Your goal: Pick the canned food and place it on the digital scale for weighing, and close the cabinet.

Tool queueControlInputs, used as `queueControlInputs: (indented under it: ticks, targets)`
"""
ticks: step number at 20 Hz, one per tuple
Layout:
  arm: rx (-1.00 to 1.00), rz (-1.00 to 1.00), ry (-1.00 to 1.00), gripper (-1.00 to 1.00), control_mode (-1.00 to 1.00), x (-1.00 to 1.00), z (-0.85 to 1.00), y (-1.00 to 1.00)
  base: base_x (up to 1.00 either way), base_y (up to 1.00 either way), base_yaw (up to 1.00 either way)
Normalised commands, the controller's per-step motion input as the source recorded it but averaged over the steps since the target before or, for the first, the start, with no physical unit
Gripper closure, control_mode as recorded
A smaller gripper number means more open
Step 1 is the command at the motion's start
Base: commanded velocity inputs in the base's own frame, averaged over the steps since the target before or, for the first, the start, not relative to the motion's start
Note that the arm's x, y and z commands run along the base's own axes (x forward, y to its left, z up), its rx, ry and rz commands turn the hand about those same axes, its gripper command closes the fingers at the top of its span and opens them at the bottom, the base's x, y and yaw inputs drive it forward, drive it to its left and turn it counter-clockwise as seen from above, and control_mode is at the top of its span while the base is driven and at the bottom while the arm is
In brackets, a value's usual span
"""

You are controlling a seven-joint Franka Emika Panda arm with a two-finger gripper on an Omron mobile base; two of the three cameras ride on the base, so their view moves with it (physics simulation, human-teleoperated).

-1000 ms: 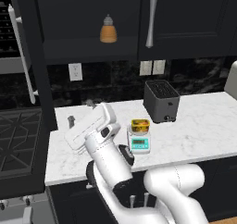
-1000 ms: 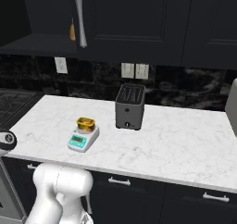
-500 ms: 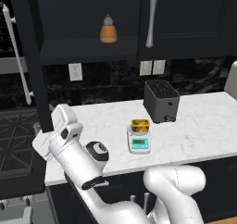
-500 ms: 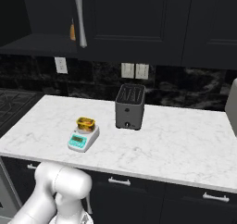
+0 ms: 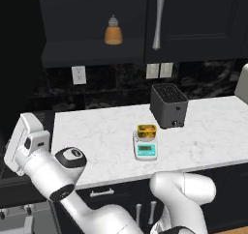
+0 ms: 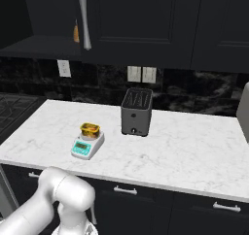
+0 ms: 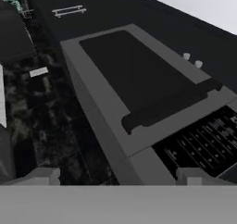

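Resting on digital scale [image 5: 146, 149]: canned food [image 5: 146, 131]; marble counter [image 5: 213, 126] under dark cabinet [image 5: 193, 20]; gripper grasp unclear

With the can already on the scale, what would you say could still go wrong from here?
1. The cabinet is open, with an orange bottle on its shelf; a clumsy push on the door might jostle it.
2. The arm is raised at the counter's left end, near the height of the cabinet door's lower edge, so swinging up may clip the door edge.
3. The can sits on the small scale; a passing elbow could knock it off.
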Motion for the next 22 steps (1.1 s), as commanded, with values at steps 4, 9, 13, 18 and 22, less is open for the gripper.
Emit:
queueControlInputs:
  ticks: [4, 9, 13, 18, 22]
  targets:
    - [-0.1, 0.0, 0.06, -1.0, -1.0, 0.0, -0.7, 0.65, 0.0, 0.0, 0.0]
    - [-0.08, 0.02, 0.1, -1.0, -1.0, -0.13, -0.83, 0.33, 0.0, 0.0, 0.0]
    - [-0.01, 0.0, -0.16, -1.0, -1.0, 0.29, 0.32, 0.68, 0.0, 0.0, 0.0]
    - [0.0, 0.0, -0.18, -1.0, -1.0, 0.39, 0.68, 0.44, 0.0, 0.0, 0.0]
    - [0.02, 0.0, -0.2, -1.0, -1.0, -0.01, 0.82, -0.42, 0.0, 0.0, 0.0]
